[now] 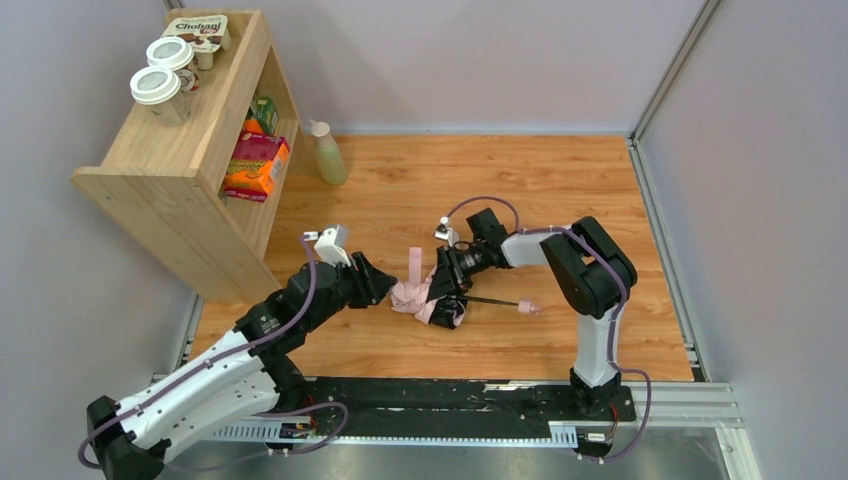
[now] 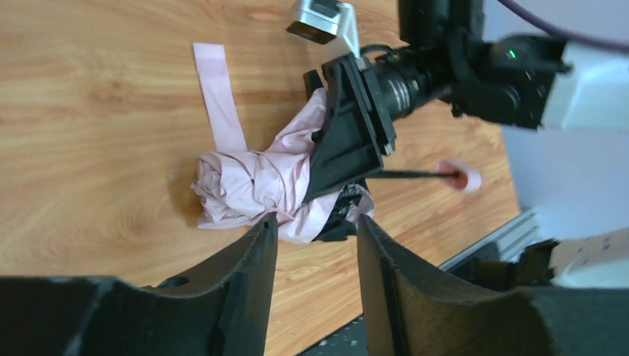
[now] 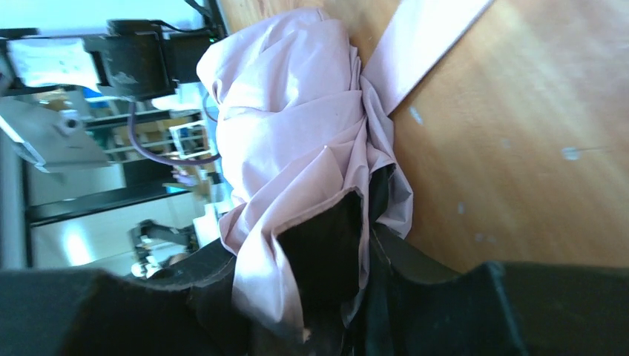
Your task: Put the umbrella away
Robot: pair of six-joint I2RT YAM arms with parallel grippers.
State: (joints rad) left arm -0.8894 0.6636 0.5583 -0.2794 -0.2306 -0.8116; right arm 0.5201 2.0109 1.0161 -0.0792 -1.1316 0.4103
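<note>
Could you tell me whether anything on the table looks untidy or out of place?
The umbrella looks untidy: shaft extended, strap trailing free, pink canopy crumpled loosely where the right hand grips it.

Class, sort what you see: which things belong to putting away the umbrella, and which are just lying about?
Job: umbrella; perhaps the wooden shelf, as its home.
Lying about: two lidded cups, Chobani pack, pale green bottle, boxes inside the shelf.
</note>
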